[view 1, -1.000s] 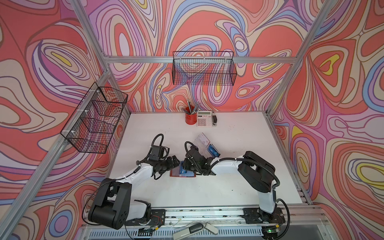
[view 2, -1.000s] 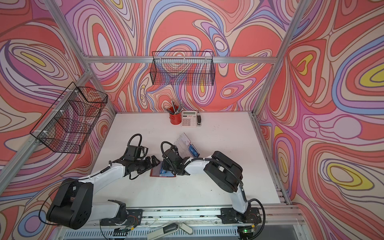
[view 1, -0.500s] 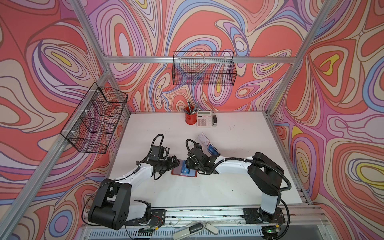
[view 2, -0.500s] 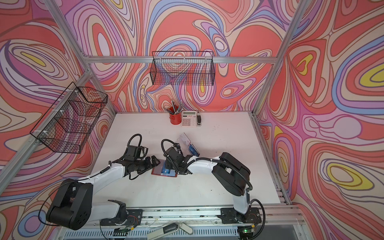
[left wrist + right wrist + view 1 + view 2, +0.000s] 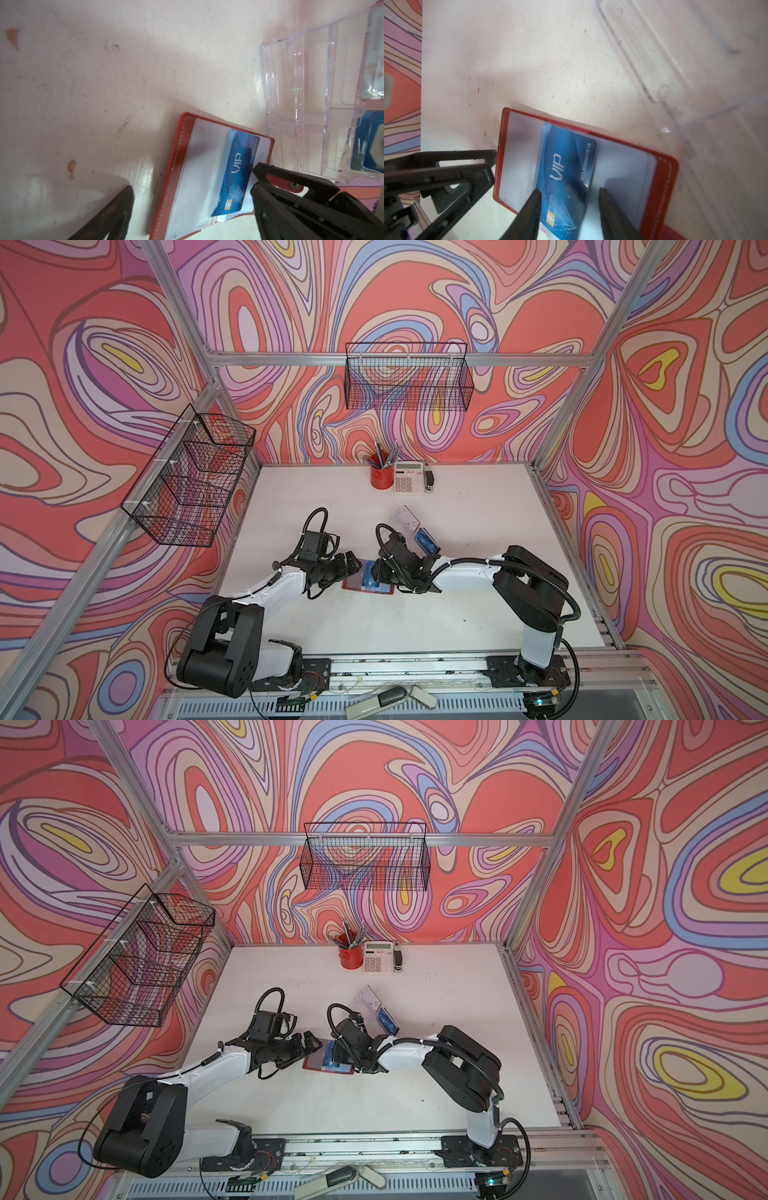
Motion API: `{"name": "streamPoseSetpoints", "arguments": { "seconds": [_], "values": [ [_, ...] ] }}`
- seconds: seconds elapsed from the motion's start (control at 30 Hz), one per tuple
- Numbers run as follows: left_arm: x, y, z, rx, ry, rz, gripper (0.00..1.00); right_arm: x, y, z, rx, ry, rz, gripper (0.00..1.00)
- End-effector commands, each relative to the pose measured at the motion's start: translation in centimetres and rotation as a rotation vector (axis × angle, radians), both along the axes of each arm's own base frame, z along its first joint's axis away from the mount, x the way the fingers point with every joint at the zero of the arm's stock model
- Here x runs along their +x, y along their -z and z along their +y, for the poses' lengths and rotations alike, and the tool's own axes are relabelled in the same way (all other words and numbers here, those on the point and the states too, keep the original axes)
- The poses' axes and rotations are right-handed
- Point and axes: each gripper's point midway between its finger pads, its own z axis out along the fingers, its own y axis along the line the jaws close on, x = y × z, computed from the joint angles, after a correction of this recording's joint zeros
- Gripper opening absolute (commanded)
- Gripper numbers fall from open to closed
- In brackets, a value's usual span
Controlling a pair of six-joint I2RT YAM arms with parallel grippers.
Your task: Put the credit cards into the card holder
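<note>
Left fingers wide, right fingers apart

Two blue cards, one red wallet, one clear tray, two wire baskets, one calculator, one pen cup, two robot arms

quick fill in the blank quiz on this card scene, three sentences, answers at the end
The blue card resting in the open card holder reads ____ in white letters.
The card holder's stitched cover is ____ in colour.
At the back of the table, the pens stand in a red cup right beside a white ____.
Missing words: VIP; red; calculator.
</note>
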Motion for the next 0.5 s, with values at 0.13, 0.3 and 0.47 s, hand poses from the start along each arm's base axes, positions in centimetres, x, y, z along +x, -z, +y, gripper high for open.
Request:
{"name": "streamPoseSetpoints", "arguments": {
  "seconds": [0.13, 0.3, 0.47],
  "values": [
    [-0.5, 0.6, -0.3, -0.034, 0.005, 0.024, 0.91, -0.5, 0.5, 1.5, 0.032, -0.009, 0.028, 0.44],
    [-0.5, 0.1, -0.8, -0.067, 0.016, 0.011, 0.91, -0.4, 0.4, 2.4, 0.054, -0.020, 0.033, 0.39],
    [-0.7, 0.2, -1.0, -0.078, 0.020, 0.022, 0.86, -0.1, 0.4, 3.1, 0.069, -0.026, 0.034, 0.36]
  ]
}}
